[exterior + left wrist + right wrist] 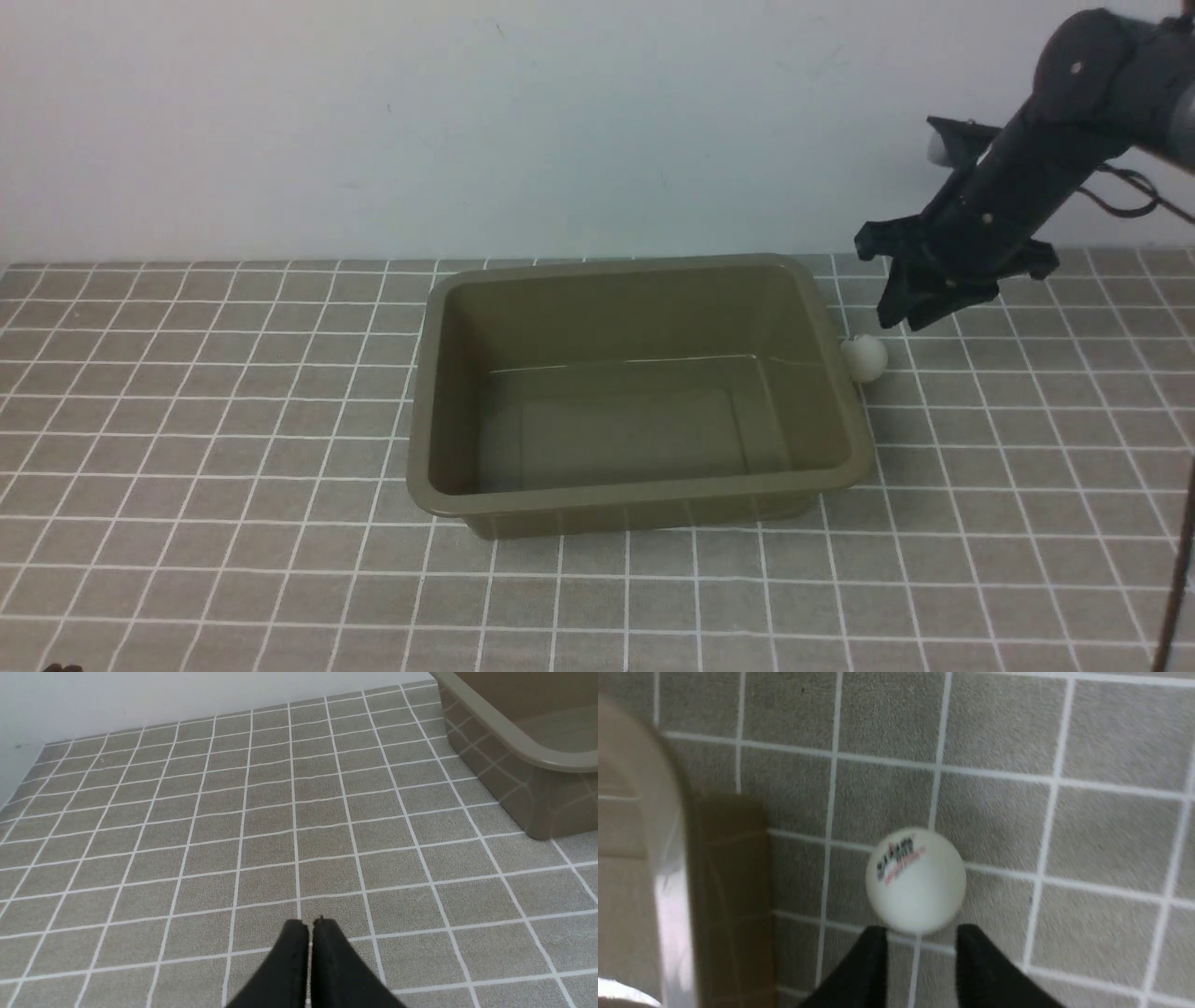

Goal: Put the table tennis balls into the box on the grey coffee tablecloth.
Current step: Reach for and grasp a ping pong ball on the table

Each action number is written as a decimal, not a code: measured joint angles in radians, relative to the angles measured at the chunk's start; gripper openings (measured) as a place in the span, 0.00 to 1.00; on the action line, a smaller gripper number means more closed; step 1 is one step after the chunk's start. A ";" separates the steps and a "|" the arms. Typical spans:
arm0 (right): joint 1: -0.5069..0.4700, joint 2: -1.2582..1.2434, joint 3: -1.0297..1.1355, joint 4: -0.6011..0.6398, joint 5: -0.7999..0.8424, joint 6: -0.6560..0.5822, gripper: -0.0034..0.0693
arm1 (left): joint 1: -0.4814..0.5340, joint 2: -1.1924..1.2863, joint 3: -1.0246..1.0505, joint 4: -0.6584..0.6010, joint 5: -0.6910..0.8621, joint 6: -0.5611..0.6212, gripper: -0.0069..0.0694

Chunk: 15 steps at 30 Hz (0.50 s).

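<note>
My right claw [920, 935] parted near smooth white ball [916, 880] beside glossy olive box [653, 495]; left claw [310, 926] clenched.

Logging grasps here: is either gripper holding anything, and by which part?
Nothing is held. The right gripper hovers open by the ball; the left gripper is shut, empty.

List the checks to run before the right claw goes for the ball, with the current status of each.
1. Table tennis ball on the tablecloth, outside the box: ok.
2. Right claw lined up with ball: ok.
3. Right claw gap wider than ball: not ok, looks narrower.
4. Room for a finger between ball and box wall: cannot tell.
5. Left claw shut, out of the way: ok.
</note>
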 joint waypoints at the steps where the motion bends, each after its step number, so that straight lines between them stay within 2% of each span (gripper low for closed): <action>1: 0.001 0.026 -0.026 0.003 0.004 0.011 0.44 | 0.000 0.000 0.000 0.000 0.000 0.000 0.08; 4: 0.001 0.070 -0.071 0.002 0.007 0.024 0.60 | 0.000 0.000 0.000 0.000 0.000 0.000 0.08; 7: 0.002 0.094 -0.077 -0.001 0.010 0.024 0.70 | 0.000 0.000 0.000 0.000 0.000 0.000 0.08; 11: 0.005 0.122 -0.078 -0.006 0.010 0.024 0.72 | 0.000 0.000 0.000 0.000 0.000 0.000 0.08; 15: 0.020 0.137 -0.084 -0.015 0.010 0.022 0.70 | 0.000 0.000 0.000 0.000 0.000 0.000 0.08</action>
